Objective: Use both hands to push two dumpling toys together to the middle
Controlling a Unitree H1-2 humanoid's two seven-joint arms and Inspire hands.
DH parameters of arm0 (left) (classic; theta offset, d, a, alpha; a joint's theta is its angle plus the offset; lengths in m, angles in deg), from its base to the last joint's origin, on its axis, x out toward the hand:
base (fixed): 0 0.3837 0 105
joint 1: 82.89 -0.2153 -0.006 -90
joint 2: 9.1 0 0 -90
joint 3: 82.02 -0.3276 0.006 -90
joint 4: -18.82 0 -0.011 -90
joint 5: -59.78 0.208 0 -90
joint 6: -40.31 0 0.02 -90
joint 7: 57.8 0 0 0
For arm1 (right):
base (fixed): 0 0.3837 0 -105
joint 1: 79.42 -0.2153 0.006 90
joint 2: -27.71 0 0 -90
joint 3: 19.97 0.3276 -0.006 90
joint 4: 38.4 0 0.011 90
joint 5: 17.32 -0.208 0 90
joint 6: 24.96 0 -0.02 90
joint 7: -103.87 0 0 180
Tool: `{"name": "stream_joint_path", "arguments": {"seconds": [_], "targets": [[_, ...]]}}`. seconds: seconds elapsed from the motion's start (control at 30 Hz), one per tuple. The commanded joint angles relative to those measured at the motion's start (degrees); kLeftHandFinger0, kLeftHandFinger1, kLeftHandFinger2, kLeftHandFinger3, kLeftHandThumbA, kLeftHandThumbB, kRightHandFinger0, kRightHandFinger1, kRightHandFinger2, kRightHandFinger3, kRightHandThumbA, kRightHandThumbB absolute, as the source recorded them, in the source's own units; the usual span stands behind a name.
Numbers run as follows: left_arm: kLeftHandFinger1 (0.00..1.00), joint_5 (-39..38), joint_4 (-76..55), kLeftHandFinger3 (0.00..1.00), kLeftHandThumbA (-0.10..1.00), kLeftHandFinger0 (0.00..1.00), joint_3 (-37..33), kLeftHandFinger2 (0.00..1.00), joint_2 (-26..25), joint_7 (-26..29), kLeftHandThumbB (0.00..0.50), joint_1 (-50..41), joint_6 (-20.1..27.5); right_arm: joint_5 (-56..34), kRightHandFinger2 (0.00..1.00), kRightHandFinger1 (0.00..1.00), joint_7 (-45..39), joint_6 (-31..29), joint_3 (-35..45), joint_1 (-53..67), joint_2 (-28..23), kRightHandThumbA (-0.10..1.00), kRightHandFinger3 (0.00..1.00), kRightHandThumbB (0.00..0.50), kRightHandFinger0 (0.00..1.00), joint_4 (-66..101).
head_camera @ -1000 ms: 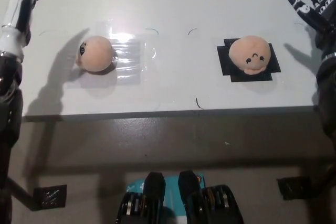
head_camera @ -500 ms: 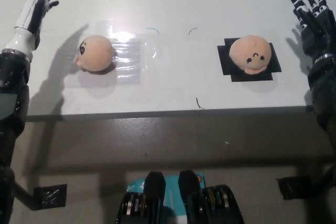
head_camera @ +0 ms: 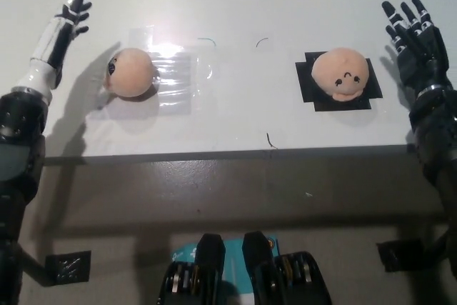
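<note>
1. The left dumpling toy [head_camera: 130,72] is a round, peach-coloured soft ball with a small dark face mark on its outer side, so its face is turned toward the picture's left edge. It has no clear long axis.
2. It sits on the left end of a clear tape patch [head_camera: 171,76], which shines under a bright glare.
3. The right dumpling toy [head_camera: 340,73] is the same peach colour, rounded on top with a small bumpy lower edge. Its dark eyes and mouth face up and toward the table's near edge.
4. This one rests in the middle of a black tape patch [head_camera: 312,91], well apart from the clear tape patch and to its right.
5. Both patches lie on the white table [head_camera: 235,5].
6. The left hand [head_camera: 71,13] hovers just left of the clear tape patch, fingers spread, holding nothing, clear of its toy.
7. The right hand [head_camera: 410,30] stands right of the black tape patch, fingers splayed and empty, not touching its toy.
</note>
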Motion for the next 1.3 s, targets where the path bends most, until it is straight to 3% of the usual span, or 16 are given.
{"name": "stream_joint_path", "arguments": {"seconds": [0.0,0.13,0.27,0.43,0.63,0.7,0.77,0.93,1.1,1.2,1.27], "targets": [[1.00,1.09,-3.19,1.00,1.00,1.00,-0.55,1.00,0.99,1.98,0.301,0.06,2.32,-0.97,1.00,1.00,-2.79,-0.42,-0.10,-1.30,0.32,1.00,1.00,0.180,1.00,1.35],[1.00,-0.57,-3.31,1.00,1.00,1.00,0.27,1.00,3.18,0.55,0.286,-1.00,2.32,-0.91,1.00,1.00,-2.73,-0.53,-0.17,-0.96,0.66,1.00,1.00,0.163,1.00,1.78],[1.00,-1.05,-1.45,1.00,1.00,1.00,0.80,1.00,5.04,0.64,0.347,-1.27,2.20,-0.83,1.00,1.00,-2.48,-0.04,-0.19,-0.65,0.53,1.00,1.00,0.156,1.00,2.00],[1.00,-0.54,0.89,1.00,1.00,1.00,0.41,1.00,6.04,0.68,0.327,-1.59,2.32,-0.67,1.00,1.00,-3.09,-0.03,-0.45,0.04,0.75,1.00,1.00,0.163,1.00,1.79],[1.00,-1.41,2.34,1.00,1.00,1.00,0.98,1.00,6.95,-0.23,0.367,-1.42,2.32,-0.71,1.00,1.00,-2.80,0.40,-0.39,0.47,1.56,1.00,1.00,0.187,1.00,1.48],[1.00,-0.86,2.59,1.00,1.00,1.00,0.62,1.00,6.78,0.14,0.355,-1.30,2.32,-0.53,1.00,1.00,-2.43,0.29,-0.52,0.37,1.69,1.00,1.00,0.192,1.00,1.57],[1.00,-0.80,3.13,1.00,1.00,1.00,0.66,1.00,6.67,0.46,0.383,-1.63,2.32,-0.63,1.00,1.00,-2.52,0.29,-0.46,0.68,2.00,1.00,1.00,0.195,1.00,1.86],[1.00,-1.70,3.12,1.00,1.00,1.00,1.27,1.00,6.72,-0.41,0.370,-1.74,2.32,-0.85,1.00,1.00,-2.71,-0.06,-0.29,0.51,2.83,1.00,1.00,0.196,1.00,1.39],[1.00,-2.43,4.66,1.00,1.00,1.00,2.04,1.00,7.99,-0.26,0.432,-0.56,2.32,-0.98,1.00,1.00,-2.24,0.54,-0.29,0.07,5.93,1.00,1.00,0.194,1.00,0.88],[1.00,-3.43,4.30,1.00,1.00,1.00,2.89,1.00,9.37,0.02,0.432,0.04,2.32,-1.28,1.00,1.00,-2.05,0.09,0.02,-0.16,7.84,1.00,1.00,0.191,1.00,0.51],[1.00,-3.55,3.85,1.00,1.00,1.00,3.09,1.00,9.86,-0.40,0.402,0.29,2.32,-1.68,1.00,1.00,-2.63,0.36,0.35,-0.52,8.55,1.00,1.00,0.179,1.00,0.12]]}}
